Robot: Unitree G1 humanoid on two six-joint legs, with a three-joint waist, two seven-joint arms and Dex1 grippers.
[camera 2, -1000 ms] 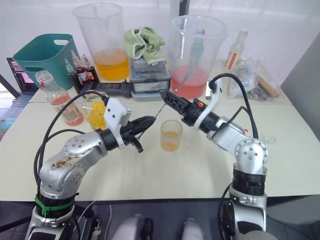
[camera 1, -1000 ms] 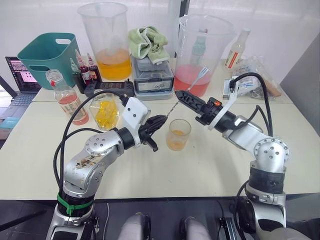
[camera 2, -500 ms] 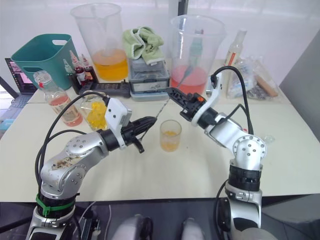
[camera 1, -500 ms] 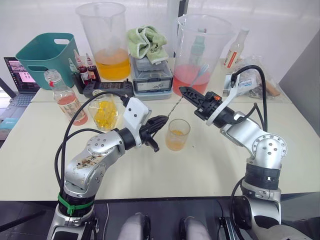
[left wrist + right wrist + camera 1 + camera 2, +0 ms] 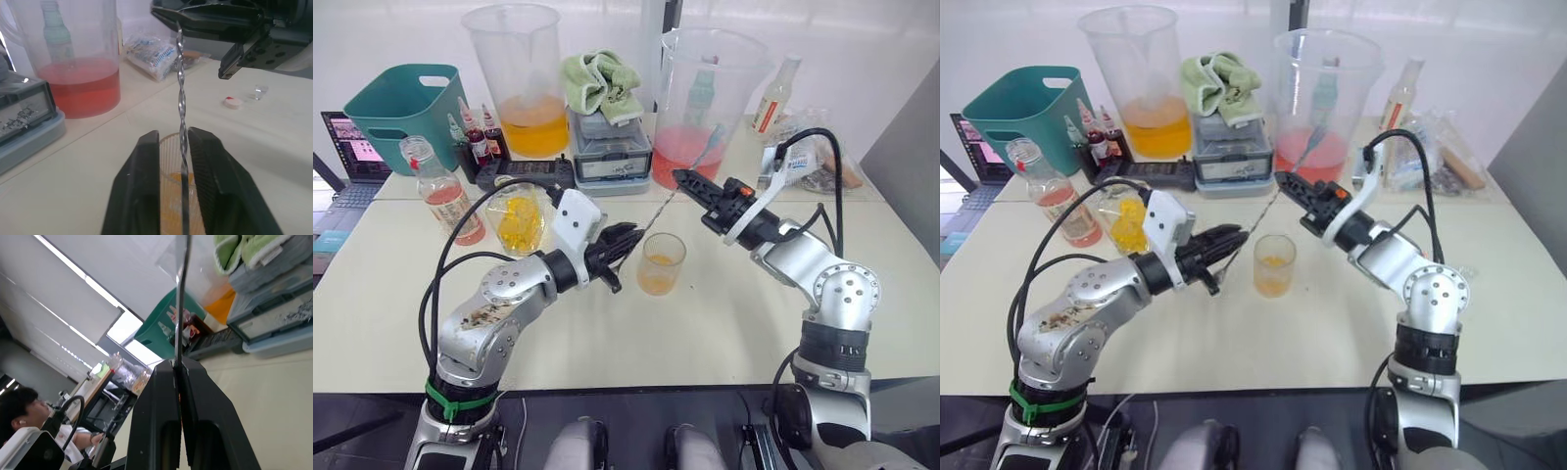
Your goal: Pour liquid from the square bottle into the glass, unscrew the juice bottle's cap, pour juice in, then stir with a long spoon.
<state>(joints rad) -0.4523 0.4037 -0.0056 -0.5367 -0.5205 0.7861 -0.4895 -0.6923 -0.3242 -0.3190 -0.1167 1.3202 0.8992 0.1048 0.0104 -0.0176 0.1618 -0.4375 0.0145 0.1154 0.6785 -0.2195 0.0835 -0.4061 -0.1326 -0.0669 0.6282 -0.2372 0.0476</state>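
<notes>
**Though both pours look done, the stir has not begun**

As far as I can judge, the pouring steps are finished. The juice bottle point(image 5: 443, 199) stands uncapped at the far left of the table point(image 5: 705, 333), partly full of pink drink. The square bottle point(image 5: 520, 217), yellow inside, sits just right of it. The glass point(image 5: 662, 262) stands mid-table between my two arms, with orange liquid low in it.

The long spoon point(image 5: 180, 73) slants in the air above and just left of the glass, not yet in it. My right gripper point(image 5: 683, 178) has its fingers pressed together on the upper stem. My left gripper point(image 5: 625, 238) has its fingers apart either side of the lower stem; I cannot tell if one touches it. The cap point(image 5: 232, 102) lies on the table well to the right.

Only stirring is left, I reckon.

Two big pitchers, one orange point(image 5: 524, 88) and one pink point(image 5: 705, 98), stand at the far edge with a teal tub point(image 5: 406, 108), a laptop point(image 5: 347, 147) and dropper bottles point(image 5: 480, 137). None blocks the glass; the left gripper beside it is the closest obstacle.
</notes>
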